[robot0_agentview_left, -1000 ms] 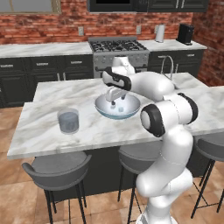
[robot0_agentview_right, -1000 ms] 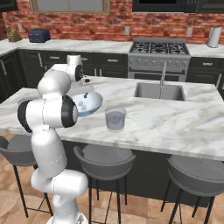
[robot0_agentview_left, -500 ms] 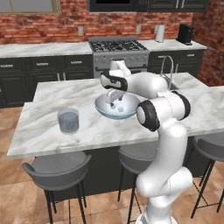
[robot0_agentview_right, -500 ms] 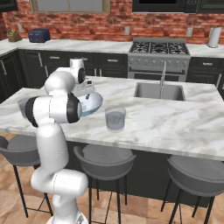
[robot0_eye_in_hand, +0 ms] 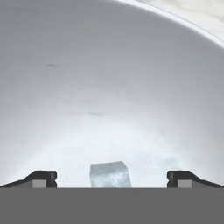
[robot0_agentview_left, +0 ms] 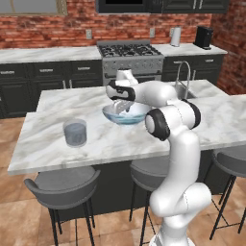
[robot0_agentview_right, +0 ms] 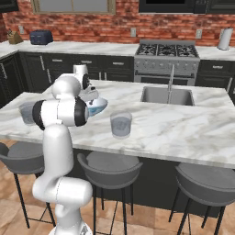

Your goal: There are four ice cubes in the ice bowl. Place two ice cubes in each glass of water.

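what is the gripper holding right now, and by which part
Nothing. The open gripper straddles a small pale translucent ice cube inside the wide glossy blue-grey bowl, fingertips clear of it.

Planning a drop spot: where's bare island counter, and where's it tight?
Free: marble between the left glass and ice bowl; wide stretch right of the other glass, in front of the sink. Crowded: inside the bowl, open gripper straddling an ice cube.

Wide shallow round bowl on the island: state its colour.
Glossy pale blue-grey bowl with a white-lit rim, best in left base view.

txt: none legible | labels/brands: none | nums/signs: none
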